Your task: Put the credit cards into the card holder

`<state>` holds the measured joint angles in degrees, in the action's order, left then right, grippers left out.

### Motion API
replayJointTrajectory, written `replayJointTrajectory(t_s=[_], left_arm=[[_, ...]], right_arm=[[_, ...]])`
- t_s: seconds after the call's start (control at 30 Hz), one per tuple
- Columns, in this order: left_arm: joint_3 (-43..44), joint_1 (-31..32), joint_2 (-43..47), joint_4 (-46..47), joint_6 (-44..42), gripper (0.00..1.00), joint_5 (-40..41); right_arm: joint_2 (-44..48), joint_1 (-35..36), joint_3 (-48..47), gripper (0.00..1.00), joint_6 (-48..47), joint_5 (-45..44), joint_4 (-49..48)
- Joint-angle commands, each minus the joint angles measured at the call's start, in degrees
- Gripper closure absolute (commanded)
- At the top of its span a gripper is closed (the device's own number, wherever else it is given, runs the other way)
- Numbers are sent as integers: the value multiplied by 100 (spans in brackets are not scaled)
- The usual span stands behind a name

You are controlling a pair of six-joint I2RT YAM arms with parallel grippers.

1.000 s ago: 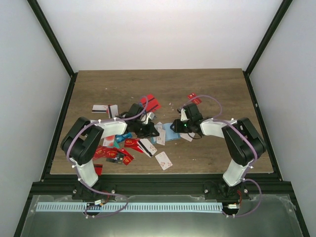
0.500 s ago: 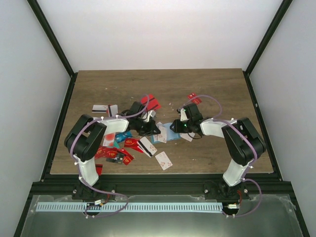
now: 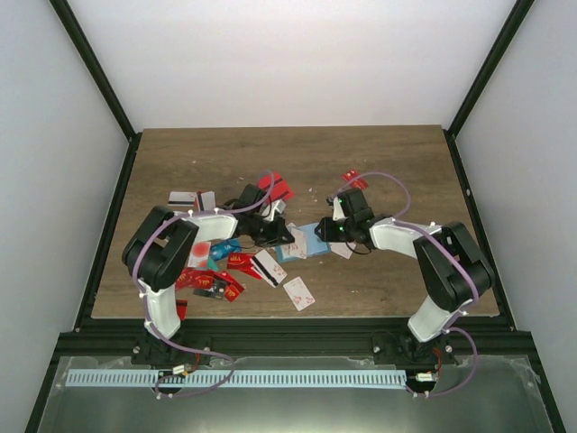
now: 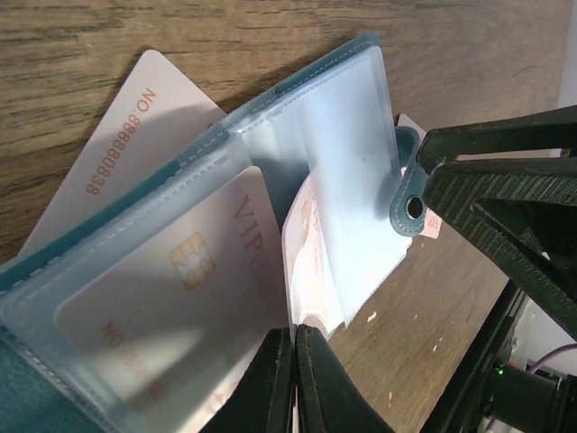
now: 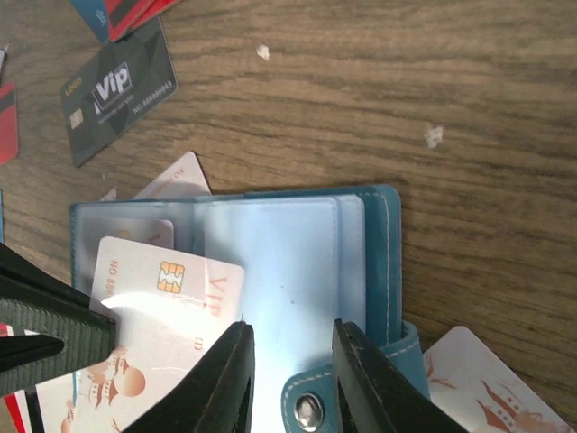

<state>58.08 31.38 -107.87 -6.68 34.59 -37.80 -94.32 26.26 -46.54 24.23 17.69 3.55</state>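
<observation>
The card holder (image 5: 383,244) lies open on the tabletop (image 5: 469,81) between the two arms. Its clear sleeves (image 5: 270,262) are fanned up, and one already carries a VIP card (image 4: 180,298). The left fingers (image 4: 269,392) are pressed together on the near edge of a white card (image 4: 311,262) with red marks, whose far end sits in among the sleeves. The right fingers (image 5: 225,388) stand a little apart astride the snap tab (image 5: 309,410); whether they clamp it I cannot tell. The card looks light, stiff and slick, so an edge pinch suits it, though a skewed push would likely make it pivot. The holder looks light and floppy, with thin, springy sleeves, so it probably wants pinning at the spine or tab rather than by a sleeve. More credit cards (image 3: 216,281) lie loose to the left.
</observation>
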Motion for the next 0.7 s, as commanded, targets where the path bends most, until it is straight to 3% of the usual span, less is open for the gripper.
replayJointTrajectory(t_s=[0.0,0.67], left_arm=[[139,-35,-160,-44,-22,96,103],[580,-79,-556,-25,33,96,25]], right_arm=[[-145,-39,108,74,-46,-64,-17],[-164,-42,146,77,-48,219,71]])
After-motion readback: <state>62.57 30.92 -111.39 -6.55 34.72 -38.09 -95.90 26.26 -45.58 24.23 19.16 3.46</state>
